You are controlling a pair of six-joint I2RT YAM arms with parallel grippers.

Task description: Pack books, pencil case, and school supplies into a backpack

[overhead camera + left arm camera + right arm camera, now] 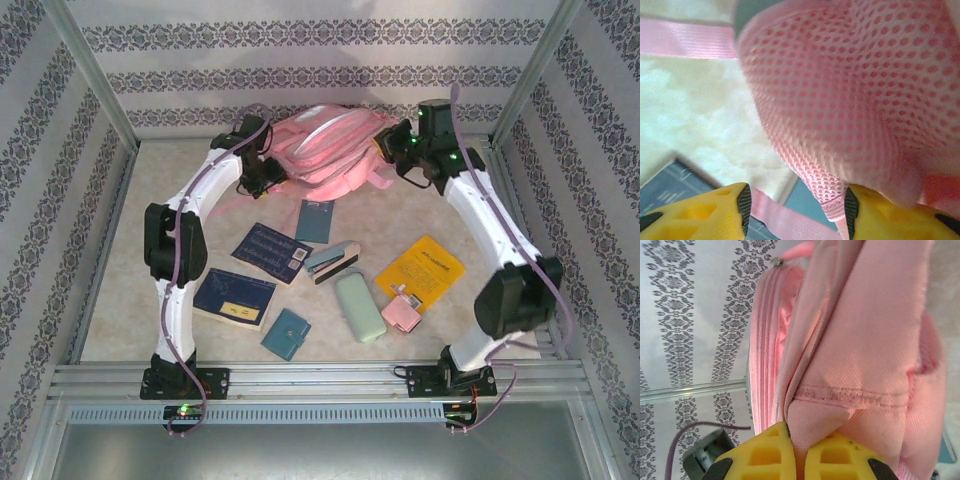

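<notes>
Right gripper (pixel 796 442) was clamped on the limp backpack (pixel 330 150) at twelve o'clock; left gripper (pixel 795 206) was parted around its soft mesh strap (pixel 850 100).

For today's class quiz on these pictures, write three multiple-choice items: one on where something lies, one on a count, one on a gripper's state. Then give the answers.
1. Where is the pencil case?
A. standing on end
B. flat on the table beside the small pink item
C. held in the air

2. How many books lie on the table?
A. three
B. five
C. seven

3. How do the jaws of the right gripper stand?
A. wide open, holding nothing
B. shut on a book
C. shut on the fabric of the backpack

Answers:
1 B, it lies flat among the loose things in the top view.
2 B, two navy, two teal and one yellow.
3 C, the right wrist view shows pink cloth pinched between them.
</notes>
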